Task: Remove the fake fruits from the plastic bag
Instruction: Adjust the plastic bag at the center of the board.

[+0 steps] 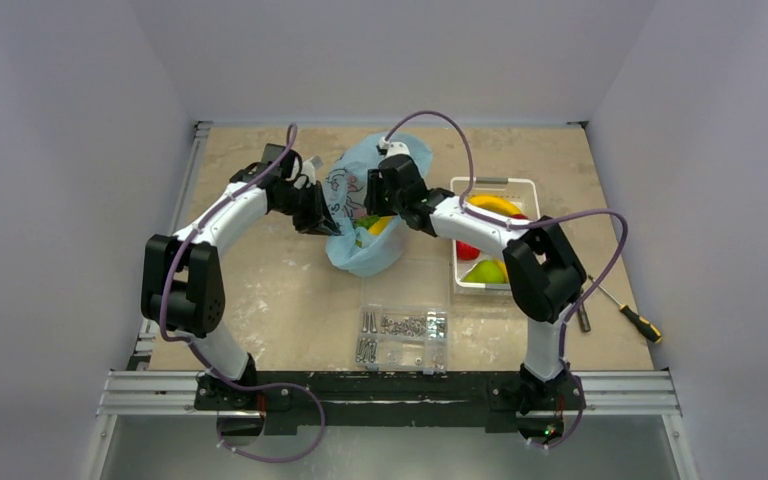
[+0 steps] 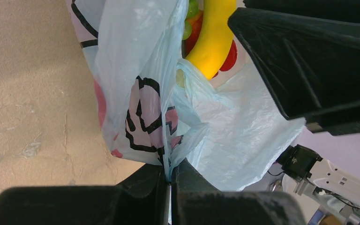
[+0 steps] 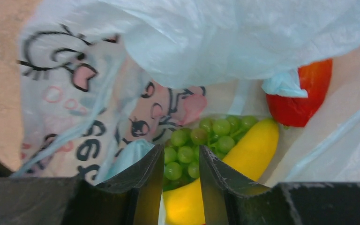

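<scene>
The light-blue plastic bag [image 1: 365,250] with its dark cartoon print lies mid-table between both arms. My left gripper [image 2: 171,176] is shut on a fold of the bag's edge [image 2: 136,70], holding the mouth up. My right gripper [image 3: 181,157] reaches inside the bag, and its slightly open fingers are still above the green grape bunch [image 3: 222,127]. A yellow banana [image 3: 253,145] lies under and beside the grapes. A red fruit [image 3: 304,101] sits further in, partly under a bag fold. From the left wrist, the banana [image 2: 213,37] shows through the bag's mouth.
A white slotted basket [image 1: 494,182] right of the bag holds a yellow fruit [image 1: 493,204], a red one [image 1: 467,250] and a green one [image 1: 487,271]. A clear compartment box [image 1: 400,335] with screws sits near the front. A screwdriver [image 1: 632,317] lies at the right.
</scene>
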Action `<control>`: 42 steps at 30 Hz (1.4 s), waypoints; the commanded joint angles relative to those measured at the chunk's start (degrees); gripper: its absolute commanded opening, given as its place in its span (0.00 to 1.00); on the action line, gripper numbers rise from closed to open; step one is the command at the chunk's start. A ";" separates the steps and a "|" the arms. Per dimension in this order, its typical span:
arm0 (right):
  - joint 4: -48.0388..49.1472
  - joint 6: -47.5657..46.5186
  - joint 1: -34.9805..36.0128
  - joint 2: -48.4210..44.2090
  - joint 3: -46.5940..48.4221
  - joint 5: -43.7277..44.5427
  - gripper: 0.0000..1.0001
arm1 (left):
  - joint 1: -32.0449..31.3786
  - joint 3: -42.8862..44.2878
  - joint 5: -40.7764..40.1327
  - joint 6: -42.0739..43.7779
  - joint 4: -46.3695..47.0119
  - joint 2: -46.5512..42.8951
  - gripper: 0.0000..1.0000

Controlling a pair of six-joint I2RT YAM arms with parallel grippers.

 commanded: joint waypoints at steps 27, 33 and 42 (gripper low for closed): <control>5.32 -0.38 -2.13 10.76 2.14 8.28 0.83 | -0.65 6.06 -10.07 1.11 -3.46 4.48 0.00; 4.33 -3.06 -2.15 14.88 13.35 3.65 0.75 | -0.82 6.60 -10.14 1.86 -3.39 2.21 0.00; -4.06 -1.87 -1.57 8.24 14.02 1.29 0.80 | -1.77 5.21 -10.27 1.51 -2.10 0.32 0.00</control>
